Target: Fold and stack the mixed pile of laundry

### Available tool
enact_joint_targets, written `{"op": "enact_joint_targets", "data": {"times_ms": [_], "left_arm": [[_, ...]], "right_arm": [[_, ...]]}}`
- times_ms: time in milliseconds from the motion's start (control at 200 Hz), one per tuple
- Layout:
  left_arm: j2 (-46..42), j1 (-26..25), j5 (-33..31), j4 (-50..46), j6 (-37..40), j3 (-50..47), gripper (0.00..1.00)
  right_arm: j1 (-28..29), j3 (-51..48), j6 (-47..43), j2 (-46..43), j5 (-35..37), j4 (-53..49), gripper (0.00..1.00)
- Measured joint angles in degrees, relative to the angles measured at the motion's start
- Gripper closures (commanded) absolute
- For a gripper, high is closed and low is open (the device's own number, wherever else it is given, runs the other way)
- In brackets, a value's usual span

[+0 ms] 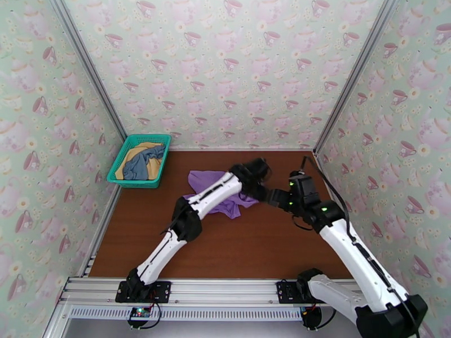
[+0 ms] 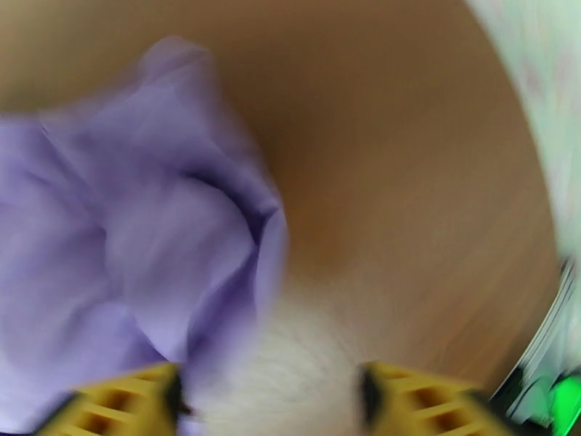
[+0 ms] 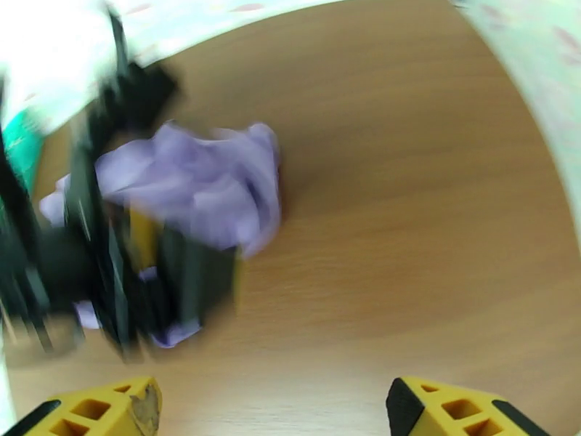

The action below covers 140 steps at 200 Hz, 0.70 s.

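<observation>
Your left gripper (image 2: pixel 269 390), jaws wide and empty, sits right at the crumpled lilac-purple cloth shirt (image 2: pixel 131 234), which lies ahead and to its left on the brown wooden table (image 2: pixel 407 176), while your equally wide right gripper (image 3: pixel 272 405) stands farther off

The brown wooden table (image 1: pixel 248 249) lies bare across its near half and along its right side, so passage is open there. The crumpled lilac-purple cloth shirt (image 1: pixel 206 180) takes up the middle. The white left arm (image 1: pixel 211 198) stretches over it and the black-and-white right arm (image 1: pixel 304 192) sits just beside, crowding the centre. A teal plastic mesh basket (image 1: pixel 138 183) fills the far-left corner, with a bare strip between it and the shirt. Teacup-patterned walls (image 1: pixel 225 69) close off the left, far and right sides. Bare wood shows between the right gripper's (image 3: pixel 272 408) wide jaws.
</observation>
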Motion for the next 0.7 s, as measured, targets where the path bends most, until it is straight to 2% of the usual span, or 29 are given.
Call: {"op": "enact_joint_targets", "data": {"times_ms": [75, 195, 321, 436, 551, 701], "left_arm": [[-3.89, -2.78, -2.93, 1.77, 0.04, -8.48, 0.12], [-16.24, -1.05, -10.62, 2.16, -2.43, -22.12, 0.13], [-34.56, 7.26, -15.37, 2.01, -6.43, -34.86, 0.2], [-46.93, 19.89, -15.74, 5.81, -7.96, -45.33, 0.23], [-45.97, 27.47, -14.32, 10.29, -7.8, -51.06, 0.23], [-37.05, 28.89, -12.0, 15.32, -7.28, -51.89, 0.24]], "right_arm": [[-1.11, 2.58, -2.99, 1.81, -0.59, -4.44, 0.12], [-0.92, 7.78, -6.19, 7.98, -5.81, -5.53, 0.15], [-0.87, 15.15, -8.94, 19.34, -11.32, -1.55, 0.21], [-1.11, 24.06, -11.61, 32.5, -16.11, 0.81, 0.25], [-1.03, 33.88, -14.56, 46.38, -18.38, 2.01, 0.25], [0.02, 48.61, -18.01, 63.01, -18.67, 0.63, 0.25]]}}
